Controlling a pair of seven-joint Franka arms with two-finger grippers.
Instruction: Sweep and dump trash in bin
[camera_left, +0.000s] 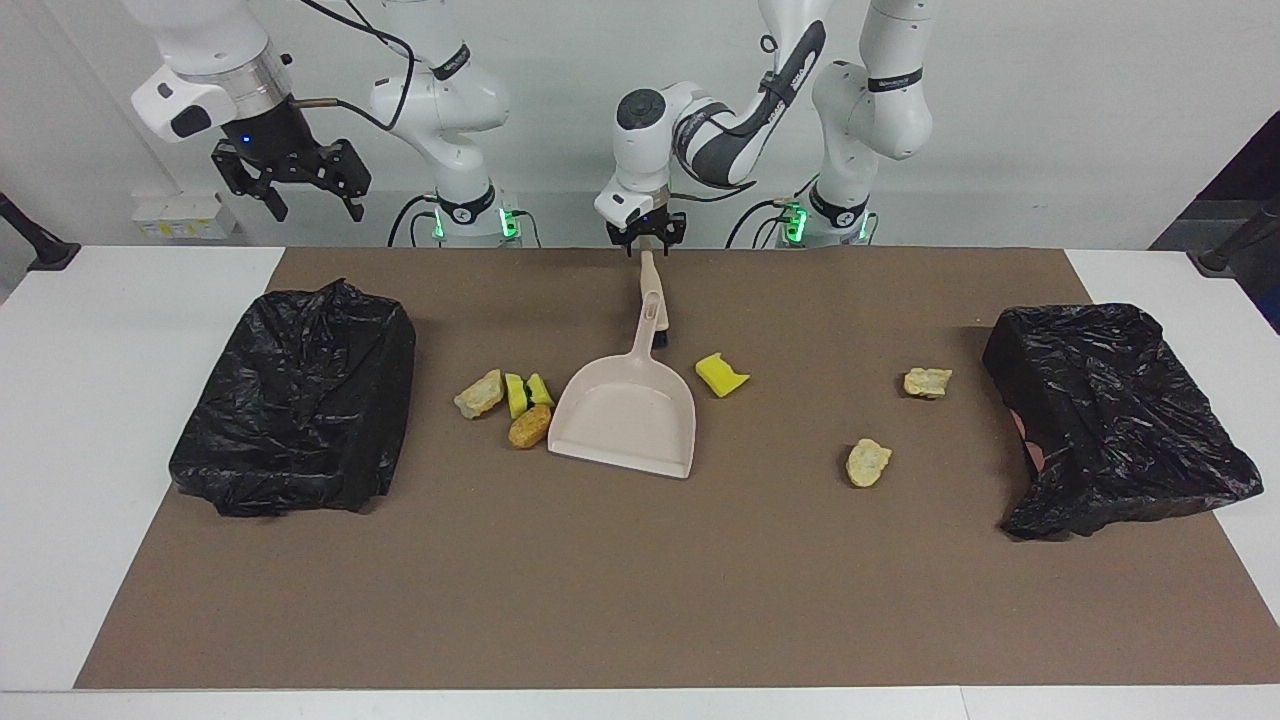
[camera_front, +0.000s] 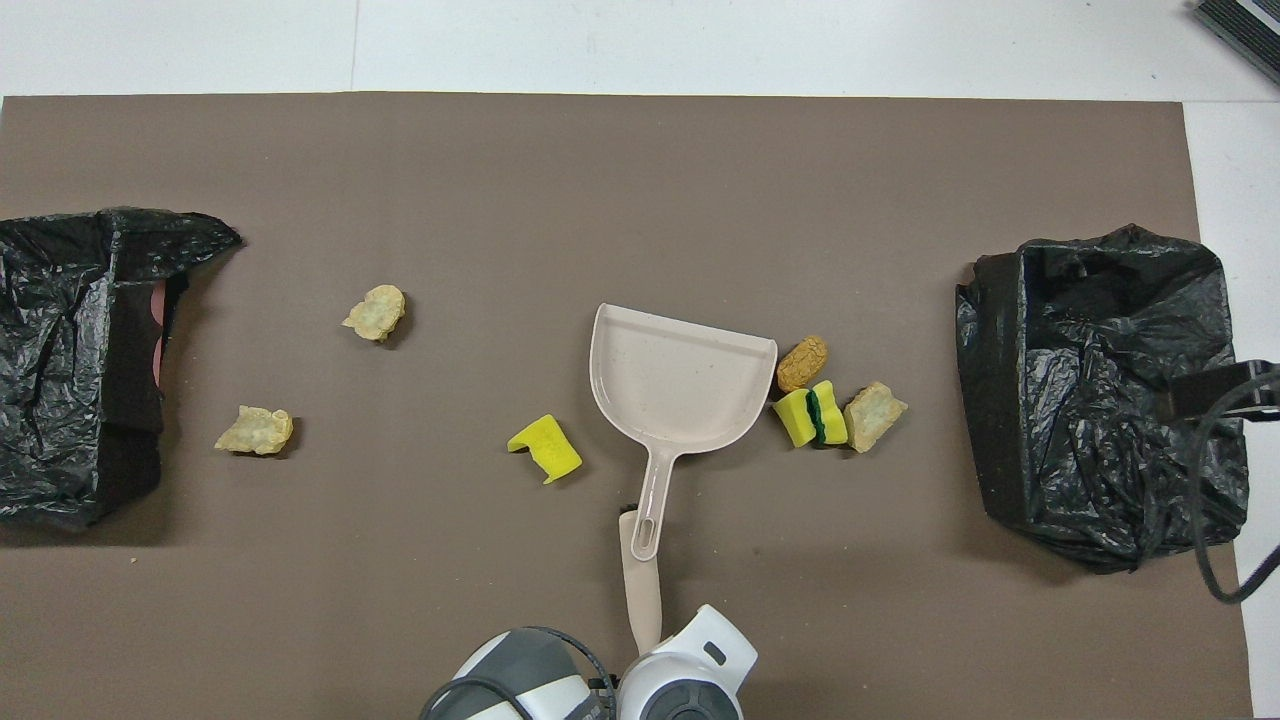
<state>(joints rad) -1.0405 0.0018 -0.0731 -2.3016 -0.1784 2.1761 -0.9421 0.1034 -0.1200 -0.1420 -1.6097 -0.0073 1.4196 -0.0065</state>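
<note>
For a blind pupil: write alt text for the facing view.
The left hand is at a brush handle beside an empty beige dustpan on a brown mat. Trash pieces lie scattered between two black-bagged bins; the right hand waits raised.

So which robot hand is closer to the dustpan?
The left gripper. It is at the brush handle lying under the dustpan handle. The right gripper waits high above the table, over toward one black bag.

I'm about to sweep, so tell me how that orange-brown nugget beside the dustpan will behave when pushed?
The orange-brown nugget looks rounded, so it may roll or skid. Being small, it is probably light. It touches the dustpan wall, so it could slide along it.
</note>
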